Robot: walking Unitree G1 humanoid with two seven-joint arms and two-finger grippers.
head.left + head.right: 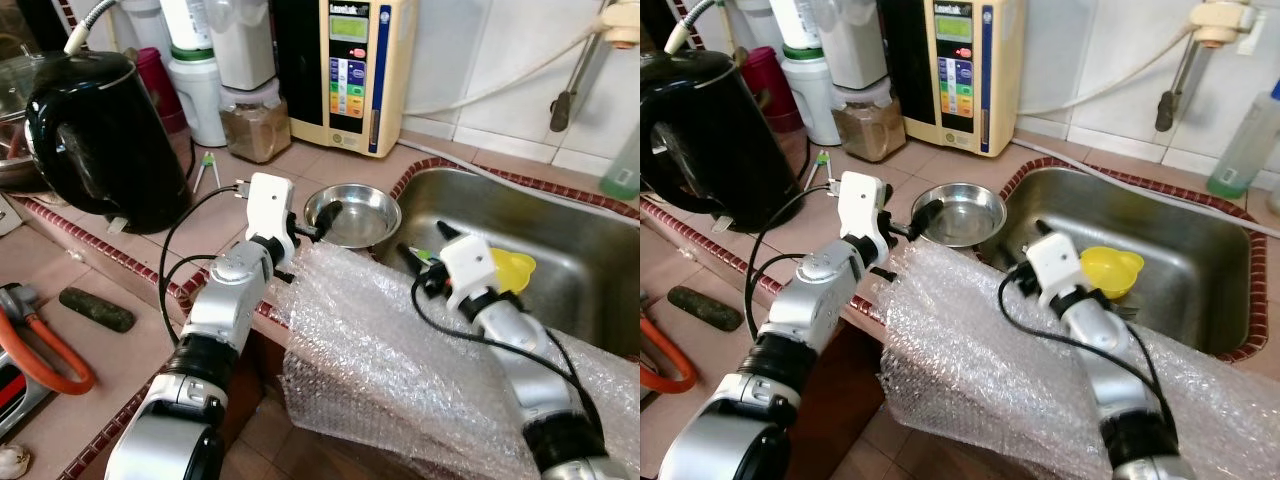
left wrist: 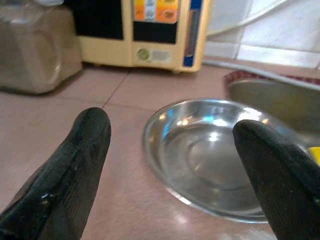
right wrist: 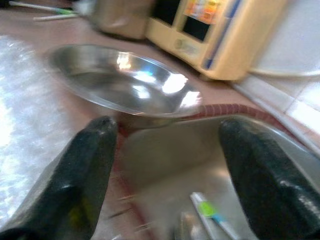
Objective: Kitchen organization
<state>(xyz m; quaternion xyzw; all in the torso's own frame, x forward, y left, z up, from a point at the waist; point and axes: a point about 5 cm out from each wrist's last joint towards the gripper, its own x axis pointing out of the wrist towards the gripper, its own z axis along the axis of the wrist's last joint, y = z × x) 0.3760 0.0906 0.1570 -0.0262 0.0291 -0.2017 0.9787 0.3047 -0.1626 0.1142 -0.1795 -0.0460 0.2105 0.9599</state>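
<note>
**Steel bowl being approached at the sink's edge**

The left pincer is being held with its black fingers spread apart and nothing between them, aimed at the near rim of the stainless steel bowl. The bowl is being carried by the tiled table, just beside the sink and in front of the cream water ioniser. The right pincer is likewise being held released, over the sink's near corner, close to the yellow funnel. Bubble wrap is being draped over the table's edge beneath both arms. For a sound grasp, one finger is probably best lowered inside the rim and one outside, since the thin polished wall is likely to slip.
</note>
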